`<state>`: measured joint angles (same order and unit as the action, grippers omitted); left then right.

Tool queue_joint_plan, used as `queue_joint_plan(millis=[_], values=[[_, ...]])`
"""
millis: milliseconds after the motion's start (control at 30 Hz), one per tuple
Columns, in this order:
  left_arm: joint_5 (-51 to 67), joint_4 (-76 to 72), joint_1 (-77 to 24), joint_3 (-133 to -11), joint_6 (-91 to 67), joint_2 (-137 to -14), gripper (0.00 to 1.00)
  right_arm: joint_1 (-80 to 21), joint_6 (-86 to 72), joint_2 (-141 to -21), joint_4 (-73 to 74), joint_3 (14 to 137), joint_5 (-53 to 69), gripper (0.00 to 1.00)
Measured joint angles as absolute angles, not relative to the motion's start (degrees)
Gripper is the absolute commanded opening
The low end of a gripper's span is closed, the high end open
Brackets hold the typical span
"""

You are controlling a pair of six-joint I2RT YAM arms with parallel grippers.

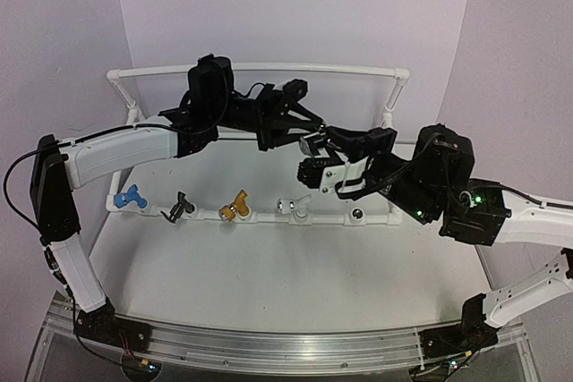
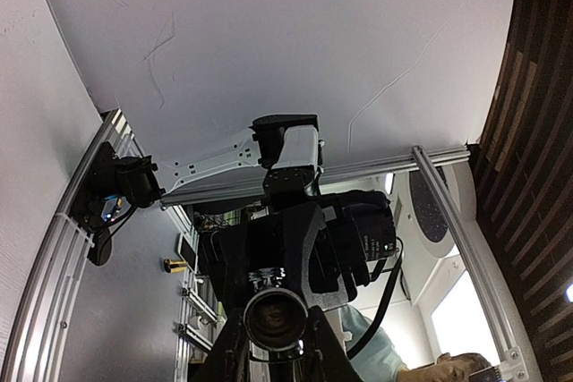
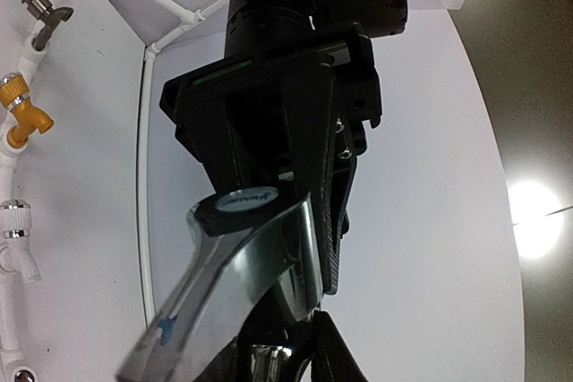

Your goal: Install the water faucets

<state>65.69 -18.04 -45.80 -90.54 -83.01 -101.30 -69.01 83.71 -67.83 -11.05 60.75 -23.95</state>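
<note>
Over the white counter (image 1: 269,275) we see the silver faucet (image 3: 242,284) mid-air, left fingers clamped on it, right fingers close by (not yet gripping). A mistimed release could drop it before the socket (image 1: 358,215).

- Across all three views I find no word or number I can actually read.
- In my right wrist view, the black round cap (image 3: 246,202) on the shiny silver-grey faucet (image 3: 255,266) carries a line of pale lettering, too blurred to make out.
- Its lever bears a small blue mark (image 3: 166,330) near the tip, not letters.
</note>
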Motion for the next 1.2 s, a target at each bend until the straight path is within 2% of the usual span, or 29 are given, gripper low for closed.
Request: queue_joint_plan(millis=[33, 100, 167, 300, 467, 733, 967, 1000, 1033, 1100, 1133, 1200], values=[[65.7, -18.0, -45.8, -90.5, -83.3, -101.3, 0.0, -69.0, 83.9, -67.8, -11.1, 60.8, -24.0, 0.16], [65.3, -18.1, -45.8, -90.3, -83.6, -101.3, 0.0, -68.9, 84.1, -67.8, -10.8, 60.9, -24.0, 0.28], [65.1, -18.0, -45.8, -90.2, -83.7, -101.3, 0.0, -68.8, 83.9, -67.9, -10.6, 60.9, -23.9, 0.31], [64.7, -18.0, -45.8, -90.1, -83.7, -101.3, 0.0, -68.8, 84.0, -67.9, -10.7, 61.1, -23.6, 0.31], [64.7, -18.1, -45.8, -90.1, -83.7, -101.3, 0.0, -68.8, 84.0, -67.9, -10.6, 61.1, -23.1, 0.26], [64.7, -18.0, -45.8, -90.1, -83.7, -101.3, 0.0, -68.8, 84.0, -67.8, -9.9, 61.1, -21.3, 0.26], [64.7, -17.6, -45.8, -90.1, -84.2, -101.3, 0.01, -68.8, 84.1, -67.8, -9.6, 61.3, -20.5, 0.0], [64.6, -17.5, -45.8, -90.1, -84.3, -101.3, 0.06, -68.8, 84.1, -67.8, -9.4, 61.3, -20.4, 0.0], [64.6, -17.4, -45.8, -90.1, -84.2, -101.3, 0.16, -68.7, 83.9, -67.8, -9.3, 61.3, -20.4, 0.0], [64.6, -17.0, -45.8, -90.1, -84.1, -101.4, 0.44, -68.7, 83.6, -67.8, -9.0, 61.3, -20.4, 0.0], [64.6, -16.8, -45.8, -90.1, -83.8, -101.4, 0.54, -68.7, 83.2, -67.8, -8.9, 61.3, -20.4, 0.0], [64.2, -15.9, -45.7, -90.2, -82.5, -101.4, 0.68, -68.7, 82.0, -67.7, -7.7, 61.7, -20.6, 0.0]])
